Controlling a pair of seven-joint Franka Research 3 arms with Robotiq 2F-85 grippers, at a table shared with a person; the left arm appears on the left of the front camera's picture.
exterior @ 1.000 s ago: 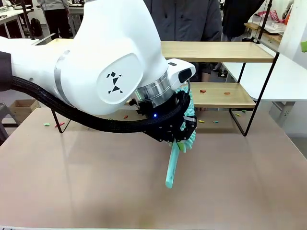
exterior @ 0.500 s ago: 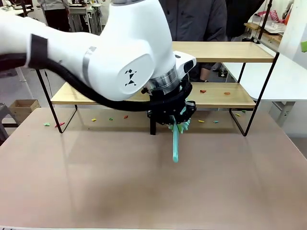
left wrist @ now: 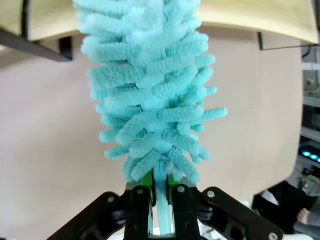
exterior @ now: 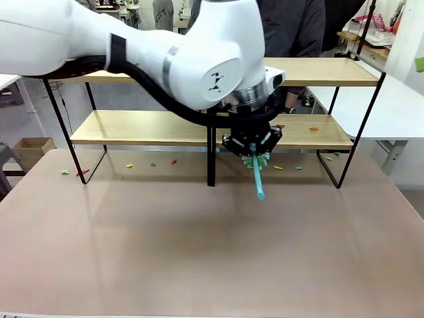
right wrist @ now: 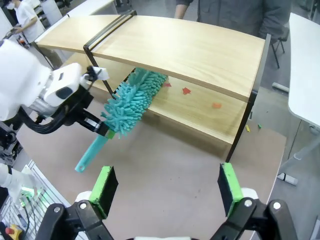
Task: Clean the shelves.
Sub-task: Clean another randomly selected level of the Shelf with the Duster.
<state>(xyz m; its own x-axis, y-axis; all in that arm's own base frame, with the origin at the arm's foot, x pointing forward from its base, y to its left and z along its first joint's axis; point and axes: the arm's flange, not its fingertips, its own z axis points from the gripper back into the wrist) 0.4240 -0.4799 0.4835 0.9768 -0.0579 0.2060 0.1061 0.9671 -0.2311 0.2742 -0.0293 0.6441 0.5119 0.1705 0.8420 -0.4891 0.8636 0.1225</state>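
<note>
Brightly and evenly lit from overhead, with faint, soft-edged shadows and a dull sheen on the table (exterior: 132,252) below the shelves (exterior: 146,128). Sharp across the front view; straight lines bowed toward the edges in both wrist views; close-up duster (left wrist: 150,90) fibres slightly soft

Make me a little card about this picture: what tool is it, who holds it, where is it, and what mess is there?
tool: fluffy teal duster
holder: left gripper, shut on the duster's handle
where: fluffy head poked in between the two boards of the shelves, to the right of the black divider
other hand: right gripper, open, holding nothing, above the table
mess: small coloured scraps on the lower board, more on the table under the shelves
who else: a person stands behind the shelves
</note>
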